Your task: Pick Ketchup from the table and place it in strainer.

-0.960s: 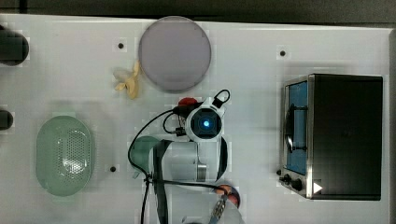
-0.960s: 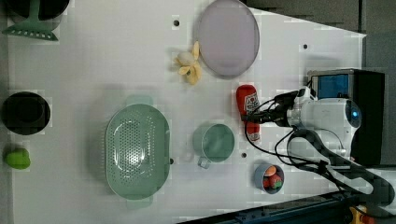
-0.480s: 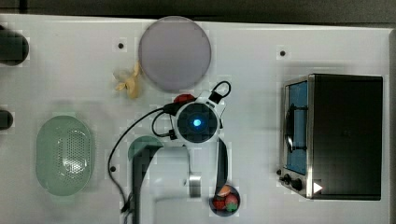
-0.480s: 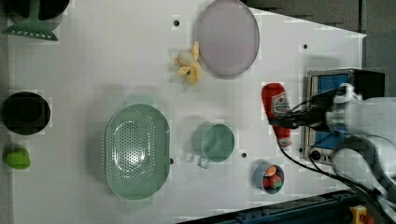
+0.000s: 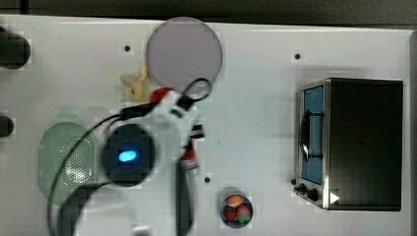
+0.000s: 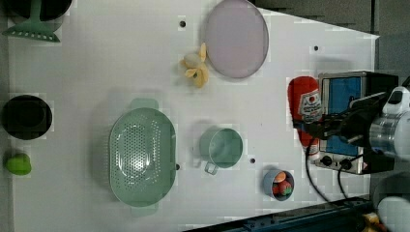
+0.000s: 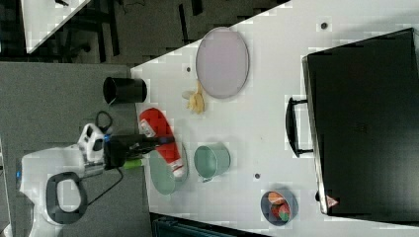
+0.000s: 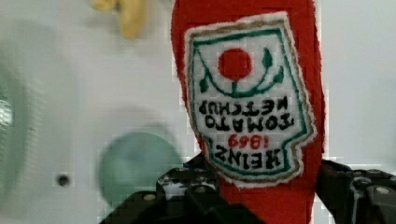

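- my gripper (image 8: 261,196) has its jaws clamped on the red plush ketchup bottle (image 8: 247,93), carrying it aloft.
- next: bring the pale mint-green perforated oval strainer (image 6: 141,154) beneath my jaws, then release.

Top view: overhead, looking straight down on the white table (image 5: 265,123), medium distance; the arm rises close beneath the lens.
Left view: high, steeply downward, from the strainer (image 6: 141,153) side, well apart from the hand (image 6: 321,129).
Right view: high, oblique, from the oven (image 7: 365,123) side, across the table from the hand (image 7: 165,140).
Wrist view: just behind the hand (image 8: 261,196), facing along the ketchup (image 8: 250,93), very near.
Shared by top, left and right views: plate (image 5: 184,51), small bowl (image 7: 279,206).
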### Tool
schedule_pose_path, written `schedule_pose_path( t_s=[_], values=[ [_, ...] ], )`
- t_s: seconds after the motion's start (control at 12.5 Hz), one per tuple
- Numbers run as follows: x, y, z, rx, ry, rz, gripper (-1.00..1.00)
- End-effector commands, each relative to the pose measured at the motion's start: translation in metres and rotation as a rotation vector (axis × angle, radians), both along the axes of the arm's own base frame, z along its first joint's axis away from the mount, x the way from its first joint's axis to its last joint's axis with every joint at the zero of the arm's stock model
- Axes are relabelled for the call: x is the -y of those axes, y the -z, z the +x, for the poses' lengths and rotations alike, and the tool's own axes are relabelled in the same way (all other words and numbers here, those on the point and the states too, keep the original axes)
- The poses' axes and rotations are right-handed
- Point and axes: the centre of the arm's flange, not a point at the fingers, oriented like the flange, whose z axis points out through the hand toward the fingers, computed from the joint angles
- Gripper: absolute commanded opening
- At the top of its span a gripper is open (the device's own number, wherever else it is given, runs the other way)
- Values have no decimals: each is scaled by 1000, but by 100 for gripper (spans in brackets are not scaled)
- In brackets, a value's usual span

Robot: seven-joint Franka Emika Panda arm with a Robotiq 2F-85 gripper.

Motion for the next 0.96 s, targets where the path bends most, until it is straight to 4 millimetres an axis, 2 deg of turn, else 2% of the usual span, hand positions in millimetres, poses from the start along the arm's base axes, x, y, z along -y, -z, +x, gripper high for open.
schedule_pose_path(
  t_s=[0.08,0.32,0.56,0.72,0.96],
  values=[
    [-84,24,-25,-48,111,20,21],
    [-143,38,-46,-37,204,31,21],
    [-189,56,-57,-15,262,95,21],
    [-213,73,-62,-17,291,156,21],
    [-237,108,-67,-71,363,226,21]
  ],
)
